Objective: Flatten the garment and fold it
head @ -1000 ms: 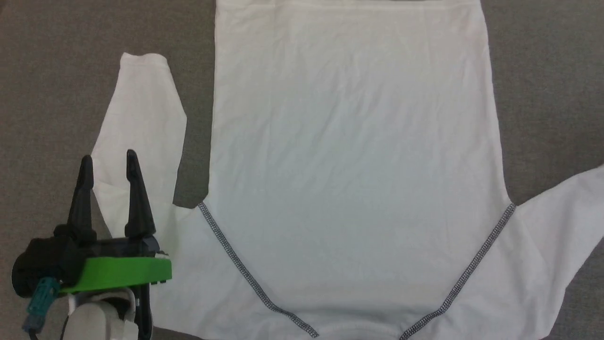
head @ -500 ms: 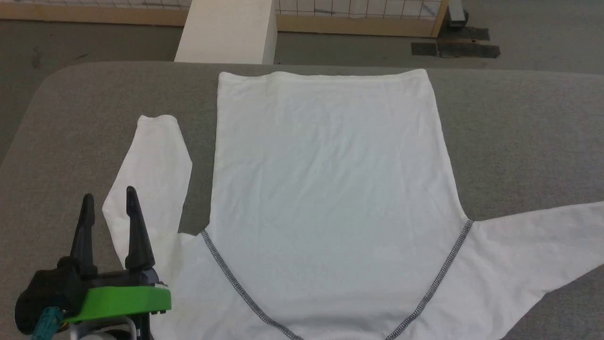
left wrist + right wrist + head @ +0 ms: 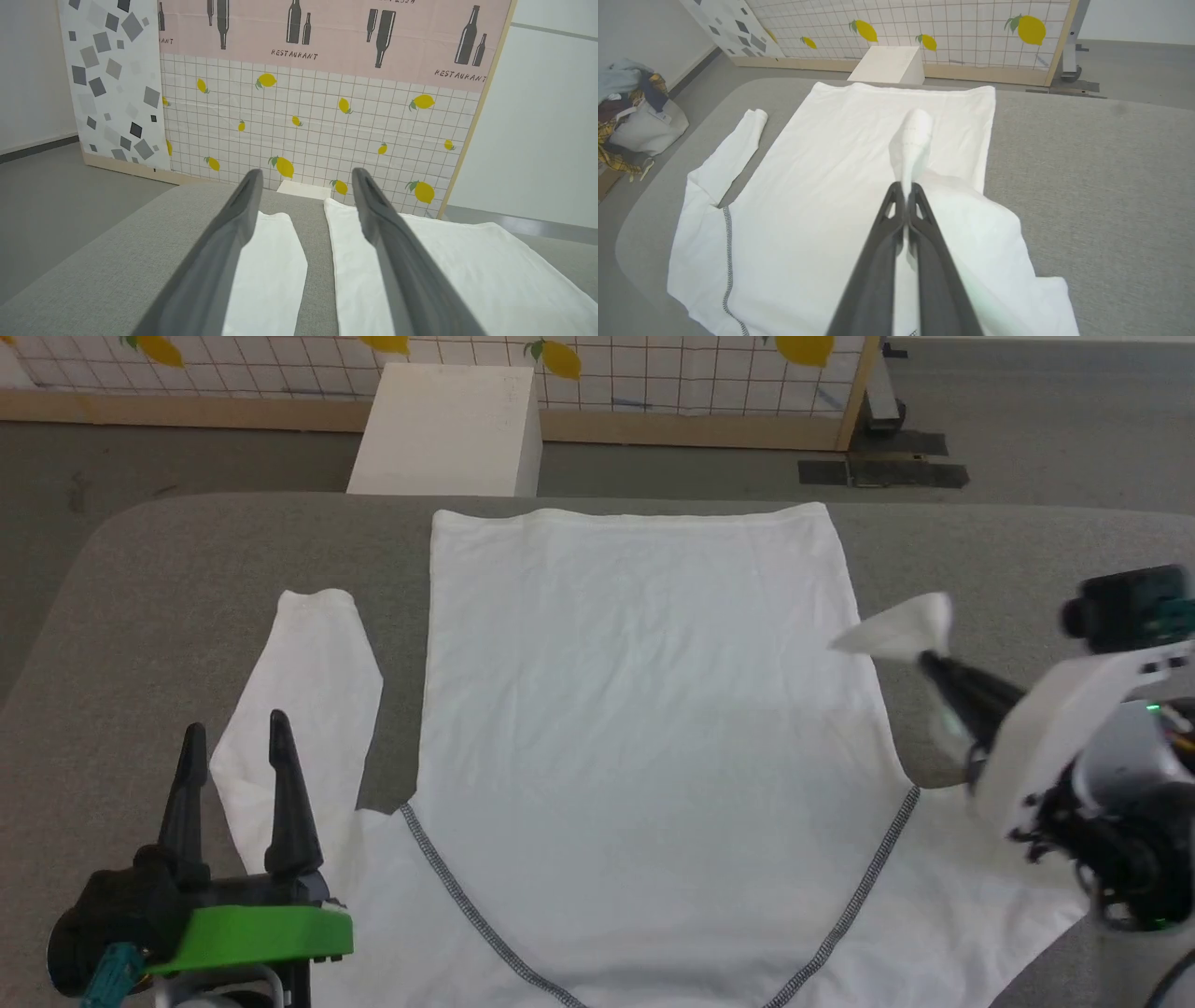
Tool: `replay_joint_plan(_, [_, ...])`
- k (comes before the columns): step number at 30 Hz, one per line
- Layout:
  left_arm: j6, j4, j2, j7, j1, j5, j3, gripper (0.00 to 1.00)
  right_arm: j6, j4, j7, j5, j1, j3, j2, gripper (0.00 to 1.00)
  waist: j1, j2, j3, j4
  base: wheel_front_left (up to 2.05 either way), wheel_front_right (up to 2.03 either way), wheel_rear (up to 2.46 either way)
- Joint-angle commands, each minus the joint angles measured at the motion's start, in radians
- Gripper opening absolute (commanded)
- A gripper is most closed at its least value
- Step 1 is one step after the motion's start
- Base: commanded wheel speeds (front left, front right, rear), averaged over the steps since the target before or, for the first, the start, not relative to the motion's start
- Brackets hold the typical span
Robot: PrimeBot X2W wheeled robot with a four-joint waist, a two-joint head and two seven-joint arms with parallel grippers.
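Observation:
The garment (image 3: 635,709), a white long-sleeved shirt with dark zigzag raglan seams, lies flat on the grey table (image 3: 187,560), hem at the far side, neck toward me. Its left sleeve (image 3: 308,681) bends away beside the body. My right gripper (image 3: 926,663) is shut on the right sleeve's cuff end (image 3: 901,627) and holds it lifted over the body's right edge; the right wrist view shows that cuff (image 3: 915,130) sticking up from the shut fingertips (image 3: 906,189). My left gripper (image 3: 235,733) hovers open over the left sleeve (image 3: 271,261), holding nothing.
A white box (image 3: 448,429) stands on the floor behind the table, before a lemon-patterned panel (image 3: 653,364). A pile of clothes and a bag (image 3: 630,121) sit on the floor off the table's left side. Bare grey table lies right of the shirt (image 3: 1087,163).
The head camera has tilted up, bringing the table's far edge, box and panel into view. The right arm has come into view, lifting the right sleeve from lying out sideways toward the shirt's body.

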Motion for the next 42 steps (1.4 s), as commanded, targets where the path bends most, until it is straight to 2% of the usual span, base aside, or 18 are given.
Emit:
replay_joint_plan(1, [-0.007, 0.004, -0.003, -0.005, 0.012, 0.008, 0.0, 1.0, -0.001, -0.006, -0.008, 0.013, 0.019, 0.055, 0.032, 0.0, 0.0001, 0.0, -0.005, 0.013, 0.0, 0.0, 0.0])
replay_joint_plan(4, [-0.012, 0.006, -0.002, -0.005, 0.012, 0.01, -0.002, 1.0, -0.001, 0.025, -0.028, 0.036, 0.016, 0.169, 0.082, 0.0, 0.0001, 0.0, -0.008, 0.029, 0.0, 0.0, 0.0])
replay_joint_plan(9, [-0.017, 0.016, -0.004, -0.005, 0.006, 0.01, -0.019, 1.0, -0.001, 0.156, -0.101, 0.074, -0.032, 0.316, 0.128, 0.0, 0.0001, 0.0, -0.006, 0.073, 0.0, 0.0, 0.0])
replay_joint_plan(19, [-0.017, 0.033, -0.007, -0.005, -0.006, 0.0, -0.04, 1.0, -0.001, 0.43, -0.227, 0.181, -0.182, 0.521, 0.142, 0.0, 0.0001, 0.0, 0.024, 0.171, 0.0, 0.0, 0.0])
replay_joint_plan(24, [-0.016, 0.035, -0.009, -0.005, -0.007, -0.007, -0.039, 1.0, -0.001, 0.557, -0.197, 0.154, -0.234, 0.629, 0.142, 0.01, 0.0001, 0.0, 0.037, 0.193, 0.0, 0.0, 0.0])
replay_joint_plan(25, [-0.015, 0.034, -0.009, -0.005, -0.007, -0.009, -0.038, 1.0, -0.001, 0.578, -0.177, 0.144, -0.24, 0.654, 0.142, 0.6, 0.0001, 0.0, 0.038, 0.193, 0.0, 0.0, 0.0])
replay_joint_plan(26, [-0.014, 0.034, -0.009, -0.005, -0.006, -0.01, -0.037, 1.0, -0.001, 0.586, -0.175, 0.145, -0.244, 0.662, 0.142, 1.0, 0.0001, 0.0, 0.039, 0.193, 0.0, 0.0, 0.0])
replay_joint_plan(29, [-0.009, 0.031, -0.01, -0.005, -0.002, -0.012, -0.031, 1.0, -0.001, 0.585, -0.205, 0.161, -0.26, 0.657, 0.142, 1.0, 0.0001, 0.0, 0.041, 0.184, 0.0, 0.0, 0.0])
replay_joint_plan(32, [-0.009, 0.033, -0.01, -0.005, -0.001, -0.012, -0.029, 1.0, -0.001, 0.553, -0.266, 0.178, -0.275, 0.602, 0.142, 1.0, 0.0001, 0.0, 0.035, 0.17, 0.0, 0.0, 0.0])
replay_joint_plan(38, [-0.009, 0.035, -0.011, -0.005, 0.001, -0.005, -0.022, 1.0, -0.001, 0.428, -0.43, 0.149, -0.251, 0.385, 0.106, 1.0, 0.0001, 0.0, 0.01, 0.127, 0.0, 0.0, 0.0])
replay_joint_plan(42, [-0.01, 0.038, -0.007, -0.005, 0.009, 0.0, -0.012, 1.0, -0.001, 0.329, -0.549, 0.044, -0.178, 0.201, 0.056, 1.0, 0.0001, 0.0, -0.003, 0.091, 0.0, 0.0, 0.0])
